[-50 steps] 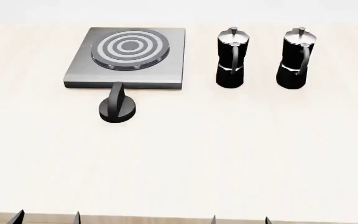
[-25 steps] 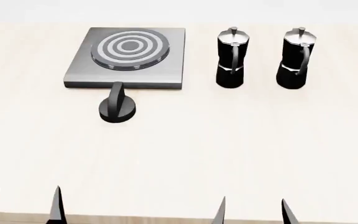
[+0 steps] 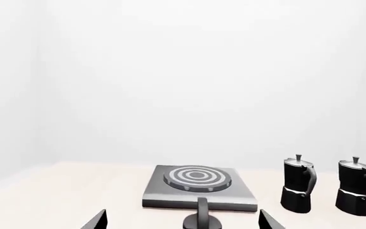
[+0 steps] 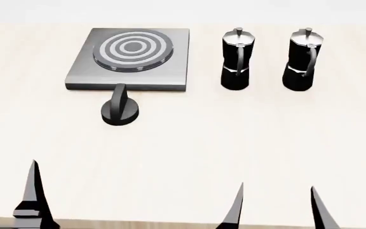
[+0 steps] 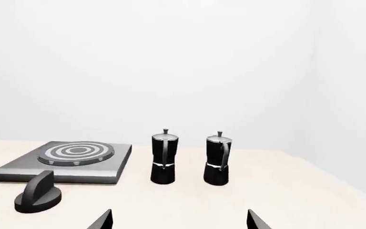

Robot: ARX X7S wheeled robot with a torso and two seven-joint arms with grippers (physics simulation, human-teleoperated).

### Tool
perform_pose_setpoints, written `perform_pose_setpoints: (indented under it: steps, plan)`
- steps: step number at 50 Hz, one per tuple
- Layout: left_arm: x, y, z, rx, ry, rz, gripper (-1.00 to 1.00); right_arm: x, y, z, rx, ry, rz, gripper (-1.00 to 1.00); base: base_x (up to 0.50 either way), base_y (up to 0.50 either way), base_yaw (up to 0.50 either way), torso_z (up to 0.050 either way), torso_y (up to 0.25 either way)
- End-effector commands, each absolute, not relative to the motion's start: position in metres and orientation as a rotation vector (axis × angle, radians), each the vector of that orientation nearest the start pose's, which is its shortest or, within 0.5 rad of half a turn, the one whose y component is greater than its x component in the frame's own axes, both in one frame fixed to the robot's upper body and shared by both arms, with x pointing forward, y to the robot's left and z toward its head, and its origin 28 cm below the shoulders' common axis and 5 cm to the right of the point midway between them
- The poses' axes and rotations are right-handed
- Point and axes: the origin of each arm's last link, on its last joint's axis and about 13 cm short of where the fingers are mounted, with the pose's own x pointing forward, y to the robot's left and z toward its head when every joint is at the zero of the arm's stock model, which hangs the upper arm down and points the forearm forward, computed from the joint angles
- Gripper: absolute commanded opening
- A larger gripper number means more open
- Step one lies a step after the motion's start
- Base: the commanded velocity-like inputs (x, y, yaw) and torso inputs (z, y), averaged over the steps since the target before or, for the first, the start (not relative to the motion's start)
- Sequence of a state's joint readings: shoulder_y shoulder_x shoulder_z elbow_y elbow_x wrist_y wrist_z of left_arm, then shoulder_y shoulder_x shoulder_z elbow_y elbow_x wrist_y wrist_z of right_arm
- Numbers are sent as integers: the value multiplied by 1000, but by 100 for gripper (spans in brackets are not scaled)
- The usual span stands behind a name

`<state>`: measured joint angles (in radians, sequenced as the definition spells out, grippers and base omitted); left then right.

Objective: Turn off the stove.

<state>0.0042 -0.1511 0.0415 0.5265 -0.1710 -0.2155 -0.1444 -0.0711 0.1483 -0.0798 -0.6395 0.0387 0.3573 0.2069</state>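
The stove [image 4: 132,57] is a flat grey slab with a ringed burner at the far left of the table. Its round black knob [image 4: 120,110] sits just in front of it, the handle pointing at the slab. My left gripper [image 3: 183,220] is open and empty, well short of the knob [image 3: 202,222], which lies in line between its fingers. In the head view only one left finger [image 4: 34,191] shows. My right gripper [image 4: 276,186] is open and empty near the table's front edge, facing the pots. From the right wrist I see the stove [image 5: 68,160] and the knob [image 5: 38,195].
Two black moka pots with silver lids [image 4: 238,59] [image 4: 305,59] stand upright to the right of the stove. They also show in the right wrist view [image 5: 164,157] [image 5: 218,160]. The pale table [image 4: 189,152] runs from the knob to the front edge.
Both grippers' fingers have come further up into the head view, forward over the table's front edge. Only one left finger shows now. The stove, knob and pots have not moved.
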Motion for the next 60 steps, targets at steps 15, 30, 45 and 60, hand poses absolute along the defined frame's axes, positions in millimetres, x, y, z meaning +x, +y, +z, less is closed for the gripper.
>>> perform_pose_setpoints:
  steps: [15, 30, 45, 60]
  plan:
    - [198, 217, 118, -52, -316, 13, 100, 177, -103, 113, -66, -247, -64, 100, 170, 0, 0, 0, 0]
    - [198, 216, 116, -50, -309, 13, 100, 177, -103, 112, -52, -238, -56, 100, 298, 0, 0, 0, 0]
    - [198, 216, 116, -51, -307, 13, 100, 177, -104, 113, -54, -239, -56, 100, 310, 0, 0, 0, 0]
    - [198, 216, 115, -50, -302, 12, 100, 176, -104, 113, -53, -241, -54, 100, 402, 0, 0, 0, 0]
